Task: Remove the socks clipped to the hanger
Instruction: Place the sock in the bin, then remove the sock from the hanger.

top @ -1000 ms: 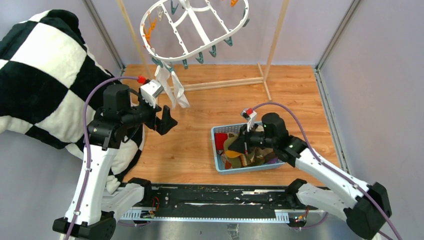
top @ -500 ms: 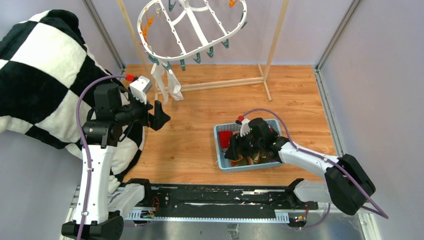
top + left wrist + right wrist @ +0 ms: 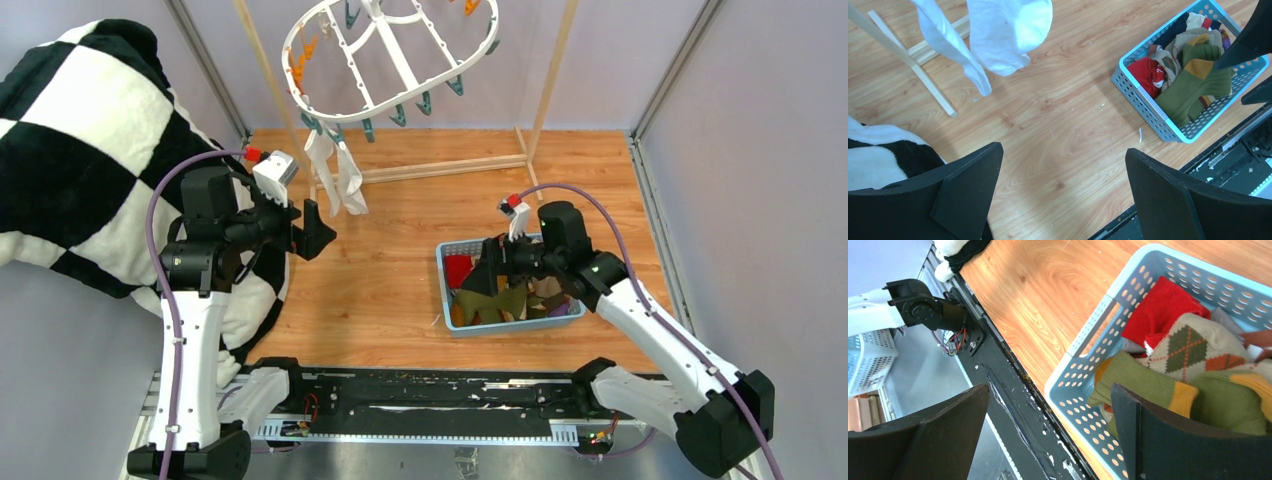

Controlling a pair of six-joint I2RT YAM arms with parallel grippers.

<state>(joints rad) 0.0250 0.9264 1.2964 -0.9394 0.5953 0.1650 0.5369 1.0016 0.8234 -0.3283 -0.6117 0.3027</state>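
2 white socks (image 3: pixel 337 178) hang clipped at the near-left rim of the hanger (image 3: pixel 395 62), just beyond the left gripper (image 3: pixel 312 228), whose jaws stand wide and empty. Bare wooden surface (image 3: pixel 400 230) lies between them and the blue basket (image 3: pixel 442 285). The right gripper (image 3: pixel 495 270) hovers spread, holding nothing, over the basket's near-left edge and the olive sock (image 3: pixel 490 303) inside.

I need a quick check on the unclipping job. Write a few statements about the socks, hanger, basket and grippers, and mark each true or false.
1. White socks hang clipped to the hanger. True.
2. The right gripper grips the olive sock. False: it is open above the basket, where that sock lies.
3. The basket is empty. False: it holds several socks.
4. The left gripper is open. True.
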